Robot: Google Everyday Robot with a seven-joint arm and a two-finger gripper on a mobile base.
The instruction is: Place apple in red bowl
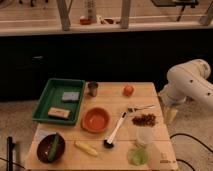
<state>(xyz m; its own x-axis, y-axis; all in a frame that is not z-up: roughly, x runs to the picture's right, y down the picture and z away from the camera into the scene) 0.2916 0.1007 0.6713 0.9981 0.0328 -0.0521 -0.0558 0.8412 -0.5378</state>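
- The gripper (pixel 170 115) hangs at the end of the white arm (pixel 189 82), off the right edge of the wooden table (pixel 150 150), pointing downwards beside the table's side.
- Whether it is open or closed I cannot tell. It seems to hold nothing, and it touches none of the things on the table.
- The apple (pixel 128 90) sits on the bare tabletop near the back edge, right of centre. It is apart from the gripper and is not in any dish.
- The red bowl (pixel 95 119) stands near the middle of the table, in front of the apple and to its left, with a clear gap between them. It looks to have nothing inside.
- A green tray (pixel 44 102) lies at the back left, holding a blue sponge (pixel 70 96) and a tan block (pixel 59 112). I cannot tell whether either carries print.
- A small metal cup (pixel 93 89) stands just right of the tray.
- A fork (pixel 141 108) and a cluster of dark grapes (pixel 144 119) lie near the right edge, close to the gripper's side.
- A brush (pixel 116 131) with a white handle and a dark head lies slanted, just right of the red bowl.
- A clear cup (pixel 144 137) stands in front of the grapes, with a pale green object (pixel 138 156) in front of it at the table's front edge.
- A dark bowl (pixel 51 147) with a green vegetable is at the front left, and a yellow item (pixel 86 148) lies beside it.
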